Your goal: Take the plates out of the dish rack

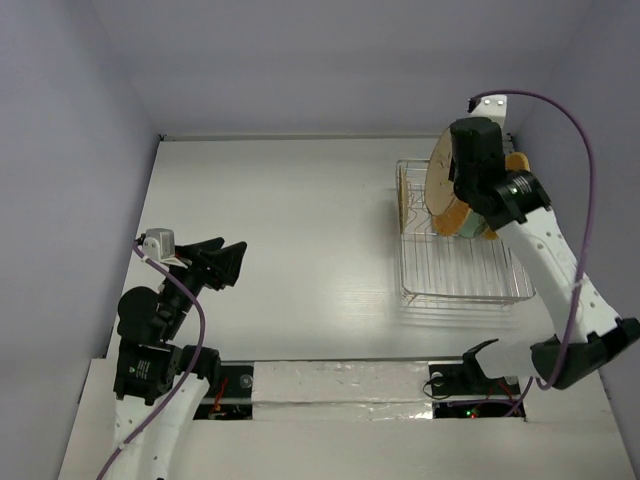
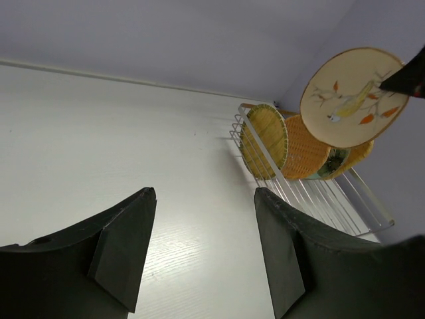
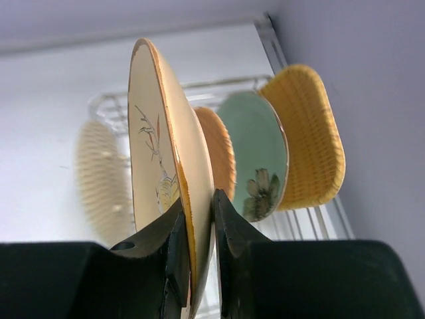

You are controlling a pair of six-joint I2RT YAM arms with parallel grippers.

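Observation:
My right gripper (image 3: 198,199) is shut on the rim of the cream floral plate (image 3: 149,133) and holds it upright above the silver wire dish rack (image 1: 460,275). From above, the cream plate (image 1: 437,180) is seen at a slant over the rack's back part. Standing in the rack are a pale woven round plate (image 2: 263,141), an orange woven plate (image 2: 304,147), a mint-green floral plate (image 3: 255,149) and a yellow-orange rounded-square woven plate (image 3: 312,139). My left gripper (image 1: 228,258) is open and empty, low over the table at the left, far from the rack.
The rack stands at the back right, close to the right wall and rear wall. The white table (image 1: 300,230) spreads between the rack and my left arm. My right arm's purple cable (image 1: 585,200) loops over the rack's right side.

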